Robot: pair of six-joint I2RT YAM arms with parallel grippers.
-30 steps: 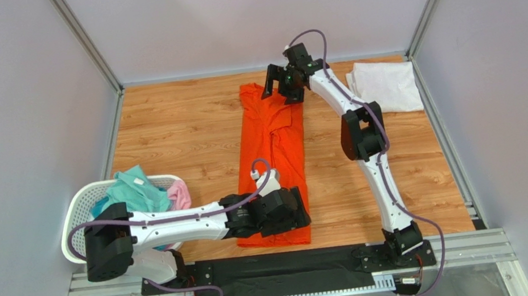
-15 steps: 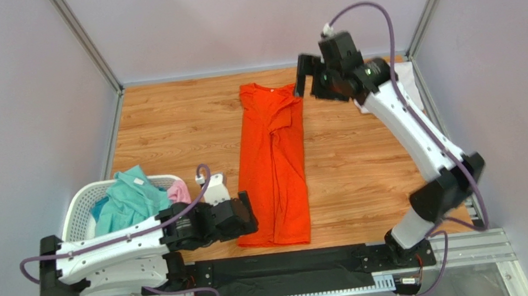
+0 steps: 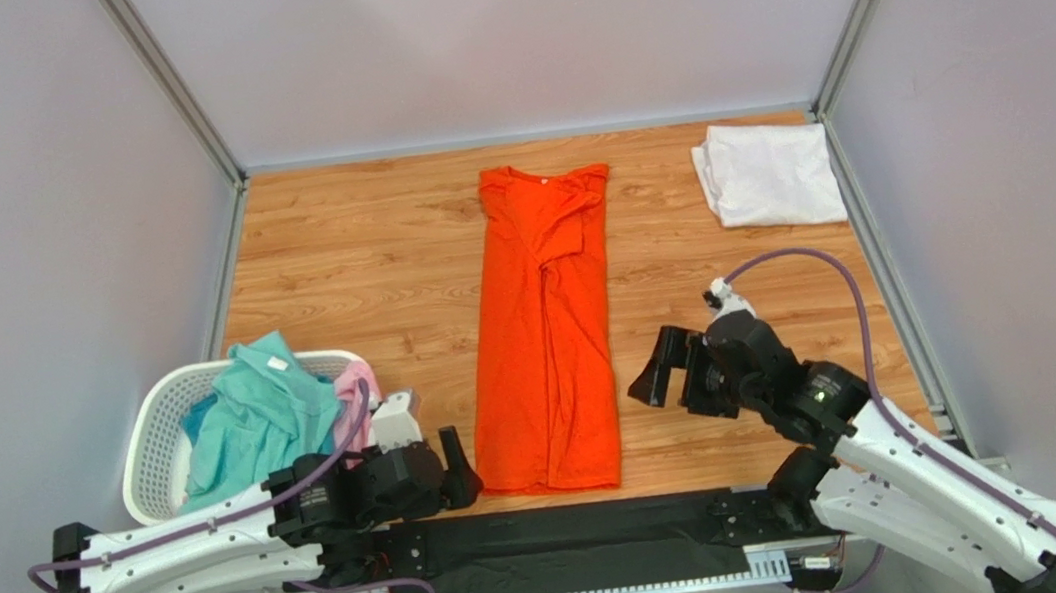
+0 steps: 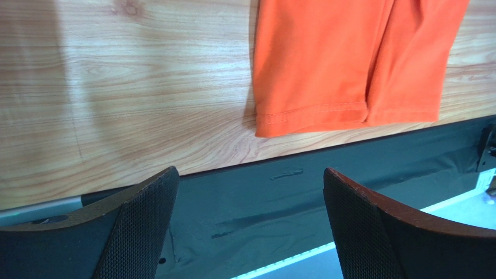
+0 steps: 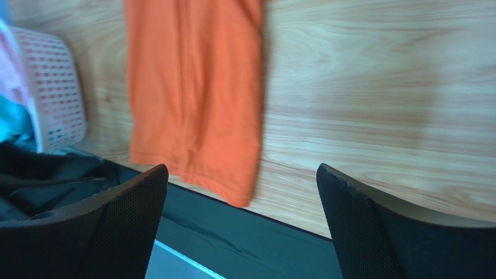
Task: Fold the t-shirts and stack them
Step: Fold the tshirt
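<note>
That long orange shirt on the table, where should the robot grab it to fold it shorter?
Probably the near hem of the orange t-shirt, at its two corners, coming from the near side. It lies flat as a narrow strip, sides folded in, hem end closest; carrying that end to the collar would halve it.

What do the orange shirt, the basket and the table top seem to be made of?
The orange shirt: soft matte knit cloth, probably cotton; it lies limp with folds and a stitched hem.
The basket: white, likely plastic; stiff wall with regular holes.
The table top: wood or wood-look laminate; grain lines, slight sheen.
</note>
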